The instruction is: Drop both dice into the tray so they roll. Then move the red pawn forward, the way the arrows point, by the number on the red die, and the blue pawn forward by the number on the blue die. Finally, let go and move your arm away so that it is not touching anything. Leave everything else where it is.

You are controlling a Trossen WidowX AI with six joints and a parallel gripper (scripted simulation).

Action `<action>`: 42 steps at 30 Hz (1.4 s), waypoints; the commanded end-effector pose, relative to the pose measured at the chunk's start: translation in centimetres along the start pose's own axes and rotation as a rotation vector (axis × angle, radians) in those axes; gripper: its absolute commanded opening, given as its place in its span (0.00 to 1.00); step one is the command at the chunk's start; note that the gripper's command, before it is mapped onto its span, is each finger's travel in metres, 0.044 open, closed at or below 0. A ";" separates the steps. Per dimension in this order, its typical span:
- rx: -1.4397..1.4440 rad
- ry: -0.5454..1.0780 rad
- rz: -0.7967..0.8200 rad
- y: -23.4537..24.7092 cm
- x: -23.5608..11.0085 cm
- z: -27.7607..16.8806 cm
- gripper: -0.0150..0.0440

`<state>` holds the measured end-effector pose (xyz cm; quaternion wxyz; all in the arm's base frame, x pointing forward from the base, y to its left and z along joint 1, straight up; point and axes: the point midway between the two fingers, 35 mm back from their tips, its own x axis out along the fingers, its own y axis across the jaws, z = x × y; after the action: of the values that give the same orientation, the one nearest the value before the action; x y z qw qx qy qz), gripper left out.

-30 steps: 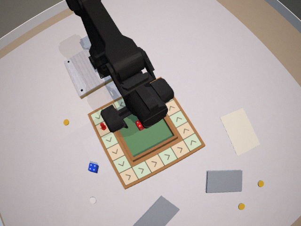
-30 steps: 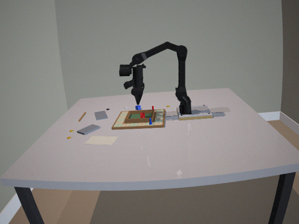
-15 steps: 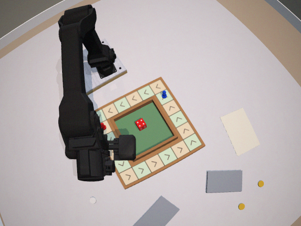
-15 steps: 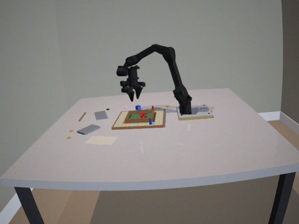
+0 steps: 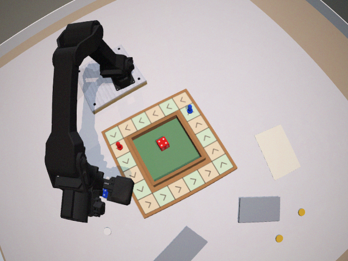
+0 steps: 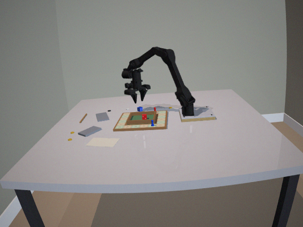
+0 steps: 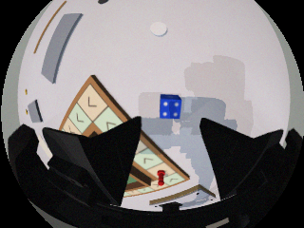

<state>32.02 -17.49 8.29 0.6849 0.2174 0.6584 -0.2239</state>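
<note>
The blue die (image 7: 169,106) lies on the table below my pincer (image 6: 138,97), between my two fingertips in the wrist view and well under them; it sits just outside the game board (image 5: 145,212), four pips up. My fingers stand apart, holding nothing. Off to one side of me, the green tray (image 5: 179,157) in the board's middle holds only the red die (image 5: 162,143), five pips up. The red pawn (image 5: 119,145) stands on the track's near edge, the blue pawn (image 5: 190,108) beyond the tray at the far corner.
</note>
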 end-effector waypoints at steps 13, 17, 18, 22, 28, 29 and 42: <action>0.010 0.003 0.001 -0.2 3.0 0.0 0.72; 0.010 0.003 0.001 -0.2 3.6 0.0 0.72; 0.010 0.003 0.001 -0.2 3.8 -0.1 0.72; 0.010 0.003 0.001 -0.2 4.5 -0.1 0.72; 0.010 0.003 0.001 -0.2 5.2 -0.1 0.72; 0.010 0.003 0.001 -0.2 5.2 -0.1 0.68; 0.010 0.003 0.001 -0.2 5.2 -0.1 0.30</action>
<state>31.94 -17.68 3.15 0.6827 0.2200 0.6593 -0.2253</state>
